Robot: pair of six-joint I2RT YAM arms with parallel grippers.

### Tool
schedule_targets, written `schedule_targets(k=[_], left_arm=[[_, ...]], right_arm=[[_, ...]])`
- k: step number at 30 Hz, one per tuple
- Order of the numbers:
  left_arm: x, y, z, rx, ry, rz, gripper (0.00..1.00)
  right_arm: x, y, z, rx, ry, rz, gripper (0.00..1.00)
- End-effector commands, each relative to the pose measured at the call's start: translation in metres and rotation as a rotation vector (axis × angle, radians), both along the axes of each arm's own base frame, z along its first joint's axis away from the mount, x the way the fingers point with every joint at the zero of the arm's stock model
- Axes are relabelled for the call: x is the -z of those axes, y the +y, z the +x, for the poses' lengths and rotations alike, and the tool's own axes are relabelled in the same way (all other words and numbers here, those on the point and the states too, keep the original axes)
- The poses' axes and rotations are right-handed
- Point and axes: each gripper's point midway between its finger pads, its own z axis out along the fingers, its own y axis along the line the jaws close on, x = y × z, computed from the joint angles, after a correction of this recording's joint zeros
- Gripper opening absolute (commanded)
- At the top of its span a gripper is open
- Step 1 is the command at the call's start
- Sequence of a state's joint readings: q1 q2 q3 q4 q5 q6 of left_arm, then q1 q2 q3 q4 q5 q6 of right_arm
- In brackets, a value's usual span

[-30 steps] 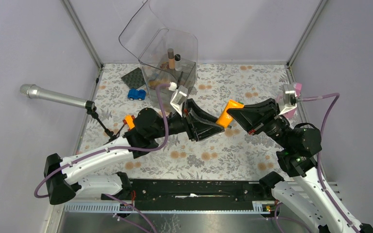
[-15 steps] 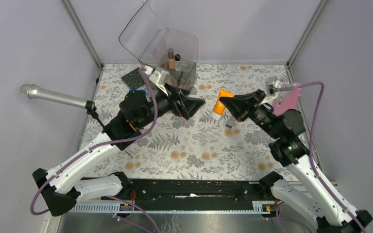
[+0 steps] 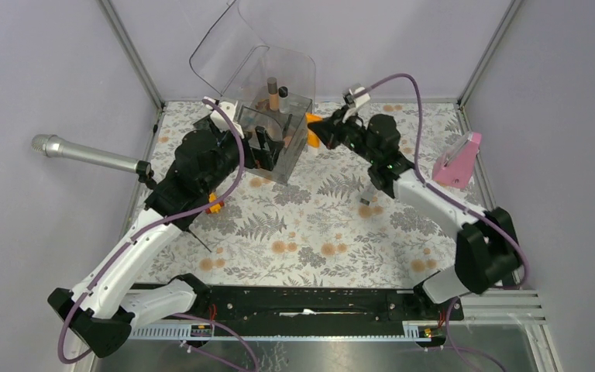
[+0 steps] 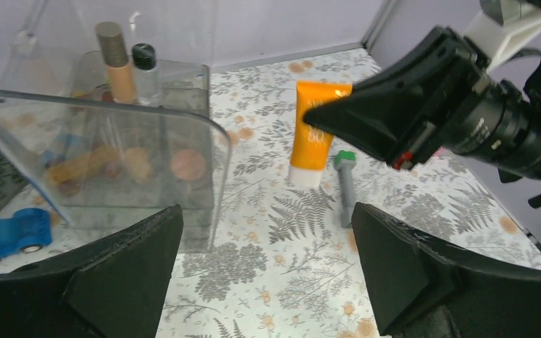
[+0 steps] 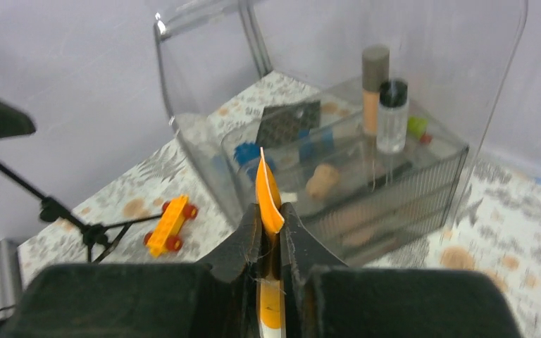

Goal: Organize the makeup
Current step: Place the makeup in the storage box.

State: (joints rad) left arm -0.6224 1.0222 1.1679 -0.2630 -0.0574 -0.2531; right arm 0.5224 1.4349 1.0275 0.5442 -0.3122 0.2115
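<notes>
Clear acrylic organizer (image 3: 298, 151) at the back of a floral-print table (image 3: 318, 232) in the overhead view, curved lid (image 3: 225, 46) tipped up behind it. Showed the left gripper (image 3: 267, 146) close in front of the organizer, and the right gripper (image 3: 319, 126) just beside its right wall, pinching an orange tube (image 3: 311, 139). Showed also a grey tube with green cap (image 3: 368, 194) lying on the table near the right arm, a silver microphone (image 3: 85, 155) on a stand at the left, and an orange toy car (image 3: 213, 203) beneath the left arm.

From the left wrist, looked out between two dark fingers (image 4: 113, 282) spread wide, nothing held. Showed the orange tube hanging white cap down from the right gripper, between the organizer and the grey tube; clear of the table. In the organizer: a beige bottle (image 4: 116, 63) and a black-capped clear bottle (image 4: 144, 67) upright in an upper compartment, coral-pink round discs (image 4: 187, 165) lower down. Blue toy car (image 4: 7, 232) just outside, at the left.

From the right wrist, showed fingers (image 5: 243, 246) closed narrow on the tube's crimped end, seen edge-on, with the organizer ahead.
</notes>
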Motion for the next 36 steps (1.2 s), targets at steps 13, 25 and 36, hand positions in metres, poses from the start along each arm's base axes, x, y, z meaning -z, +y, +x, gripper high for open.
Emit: schedule_targets(k=[13,25,36], left_arm=[[-0.024,0.052,0.022,-0.191,-0.110,0.057,0.99],[-0.016,0.056,0.025,-0.212,-0.115,0.081,0.99],[-0.010,0.056,0.028,-0.218,-0.110,0.094,0.99]], right_arm=[[-0.041,0.073,0.140,-0.097,-0.311,0.117,0.00],[0.004,0.076,0.198,-0.132,-0.328,0.099,0.00],[0.038,0.072,0.218,-0.125,-0.344,0.086,0.00]])
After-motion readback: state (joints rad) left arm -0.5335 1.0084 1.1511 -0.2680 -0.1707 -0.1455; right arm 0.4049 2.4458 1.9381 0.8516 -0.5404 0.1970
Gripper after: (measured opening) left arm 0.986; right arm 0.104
